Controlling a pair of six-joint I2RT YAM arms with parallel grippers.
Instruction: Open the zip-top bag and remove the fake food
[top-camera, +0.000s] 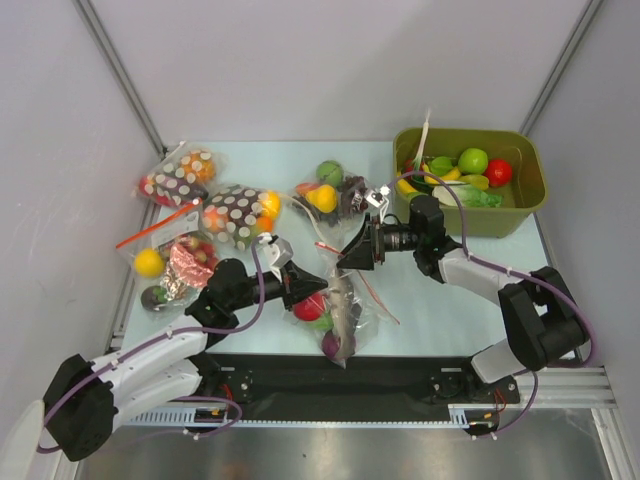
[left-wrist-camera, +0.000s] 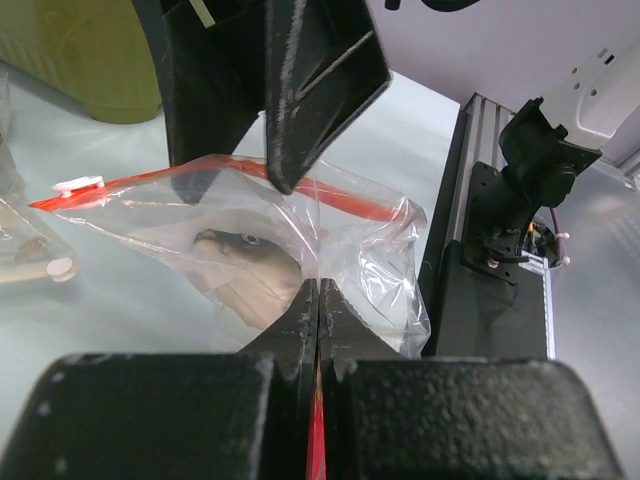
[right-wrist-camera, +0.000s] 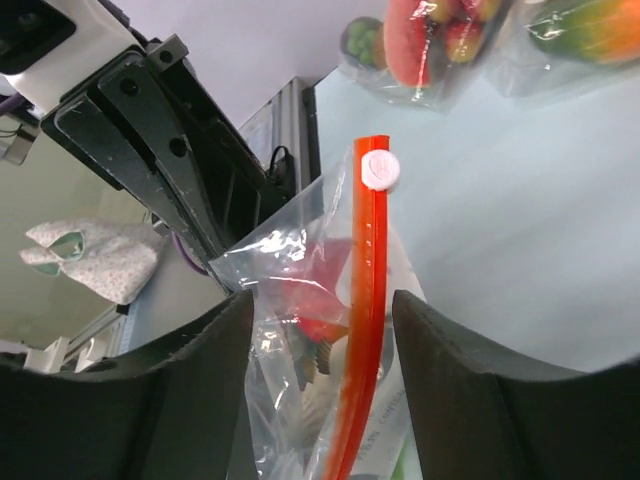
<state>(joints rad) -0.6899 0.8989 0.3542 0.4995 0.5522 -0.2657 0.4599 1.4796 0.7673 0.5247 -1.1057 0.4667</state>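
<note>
At the near edge of the table (top-camera: 450, 305), my left gripper (top-camera: 312, 290) is clamping shut on the zip-top bag (top-camera: 348, 312), with four fake food (top-camera: 311, 306) pieces inside. My right gripper (top-camera: 347, 257) is straddling its red strip (right-wrist-camera: 365, 330), jaws apart. Bare room is lying rightward; four other bags (top-camera: 236, 214) and one green bin (top-camera: 531, 195) are sitting farther back.

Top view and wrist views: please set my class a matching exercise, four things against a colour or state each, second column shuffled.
1 zip strip
2 left pincer
3 right pincer
4 bin

A olive green
B shut on the bag
C open, one finger on either side of the strip
D red-orange

Pairs: 1-D, 2-B, 3-C, 4-A
</note>
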